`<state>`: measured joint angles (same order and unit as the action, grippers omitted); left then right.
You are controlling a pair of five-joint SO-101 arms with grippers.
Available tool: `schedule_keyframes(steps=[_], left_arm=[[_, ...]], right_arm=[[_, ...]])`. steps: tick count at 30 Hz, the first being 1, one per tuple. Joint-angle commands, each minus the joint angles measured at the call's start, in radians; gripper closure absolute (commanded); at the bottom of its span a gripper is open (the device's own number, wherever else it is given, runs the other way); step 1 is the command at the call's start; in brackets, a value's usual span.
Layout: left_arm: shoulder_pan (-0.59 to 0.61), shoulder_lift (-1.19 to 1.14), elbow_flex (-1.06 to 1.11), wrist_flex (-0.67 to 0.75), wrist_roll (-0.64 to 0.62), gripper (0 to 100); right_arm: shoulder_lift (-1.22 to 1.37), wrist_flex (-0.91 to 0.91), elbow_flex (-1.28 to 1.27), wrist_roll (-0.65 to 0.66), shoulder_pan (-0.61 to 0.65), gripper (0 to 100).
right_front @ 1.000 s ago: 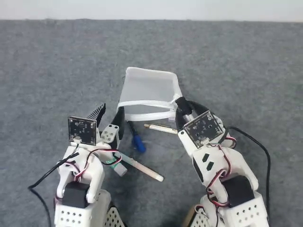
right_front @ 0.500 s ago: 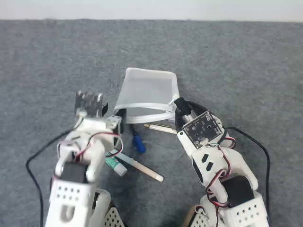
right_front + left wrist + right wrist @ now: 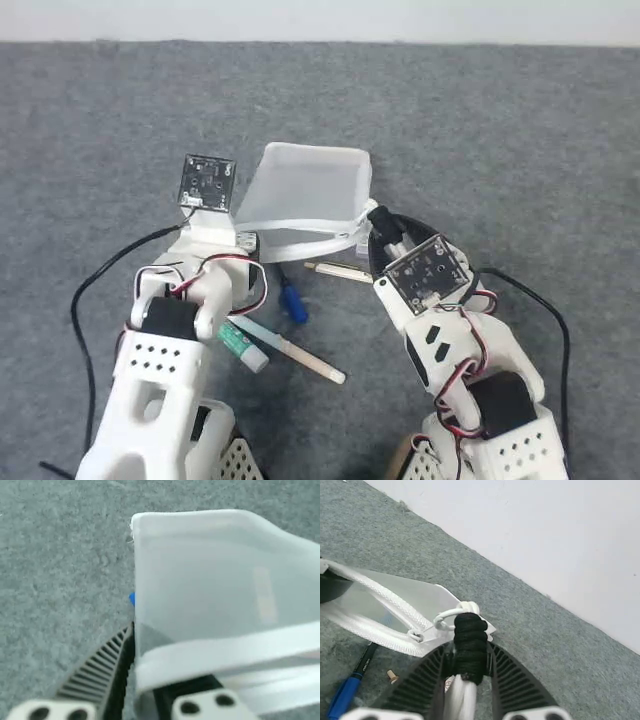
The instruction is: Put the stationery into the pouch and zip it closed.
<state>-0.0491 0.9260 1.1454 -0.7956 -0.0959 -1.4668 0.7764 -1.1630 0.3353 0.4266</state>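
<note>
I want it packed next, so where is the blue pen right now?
In the high view the blue pen lies on the grey mat mid-table, just outside the mouth of the pouch, beside the white-and-gold pen.

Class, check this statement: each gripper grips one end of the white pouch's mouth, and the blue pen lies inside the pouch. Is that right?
Not quite. The blue pen lies outside the pouch, on the grey mat just before its mouth, as the high view shows. The rest holds: the left gripper and the right gripper each grip one end of the mouth.
</note>
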Motion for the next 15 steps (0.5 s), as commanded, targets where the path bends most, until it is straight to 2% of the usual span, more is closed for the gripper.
schedule_keyframes(steps=[1, 5, 15], left_arm=[[0.021, -0.003, -0.061, 0.020, 0.011, 99], [0.080, -0.003, -0.107, -0.031, 0.006, 99], [0.201, -0.003, -0.159, -0.077, -0.069, 99]], right_arm=[[-0.010, 0.008, 0.018, 0.012, 0.001, 89.3], [-0.010, 0.031, 0.018, 0.011, 0.005, 80.0], [-0.007, 0.042, 0.026, 0.011, 0.004, 79.6]])
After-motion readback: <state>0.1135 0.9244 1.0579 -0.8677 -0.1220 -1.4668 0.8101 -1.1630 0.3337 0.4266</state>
